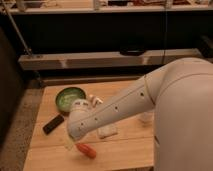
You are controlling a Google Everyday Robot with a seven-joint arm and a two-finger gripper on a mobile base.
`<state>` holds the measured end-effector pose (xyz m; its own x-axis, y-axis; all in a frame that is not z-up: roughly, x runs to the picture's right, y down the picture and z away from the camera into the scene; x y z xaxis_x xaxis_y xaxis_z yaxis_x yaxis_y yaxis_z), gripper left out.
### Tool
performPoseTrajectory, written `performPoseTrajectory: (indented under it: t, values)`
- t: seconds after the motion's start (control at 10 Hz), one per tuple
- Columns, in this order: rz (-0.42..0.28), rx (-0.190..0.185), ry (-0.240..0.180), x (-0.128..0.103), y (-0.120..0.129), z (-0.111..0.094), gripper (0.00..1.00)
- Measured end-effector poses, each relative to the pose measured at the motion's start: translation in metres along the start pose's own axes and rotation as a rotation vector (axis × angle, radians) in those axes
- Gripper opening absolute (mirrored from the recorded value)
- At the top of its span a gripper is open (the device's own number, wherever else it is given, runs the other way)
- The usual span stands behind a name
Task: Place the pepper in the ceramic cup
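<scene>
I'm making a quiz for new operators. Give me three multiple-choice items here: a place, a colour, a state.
1. Where is the gripper?
A) low over the table, just left of the pepper
B) above the bowl
C) past the table's far edge

2. What colour is the bowl?
A) blue
B) green
C) black

3. The pepper is:
A) inside the bowl
B) lifted in the air
C) lying on the table

Answers: A, the arm ends beside the pepper; B, its inside is green; C, it rests on the wood.
</scene>
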<state>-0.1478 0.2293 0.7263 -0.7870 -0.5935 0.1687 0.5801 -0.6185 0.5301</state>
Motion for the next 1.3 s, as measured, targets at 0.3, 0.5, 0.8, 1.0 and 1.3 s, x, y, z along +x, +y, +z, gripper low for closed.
performPoseTrajectory:
  t: [0.3,0.5,0.8,1.0,1.3]
  values:
    - [-0.039,-0.001,-0.008,-0.002,0.001,0.007,0.8]
    - [-0.06,-0.003,-0.014,0.0,-0.001,0.012,0.8]
    - [-0.074,-0.015,-0.023,-0.003,-0.001,0.018,0.8]
    - [-0.088,-0.019,-0.03,-0.001,-0.006,0.024,0.8]
    - [-0.089,-0.028,-0.04,-0.005,-0.005,0.032,0.8]
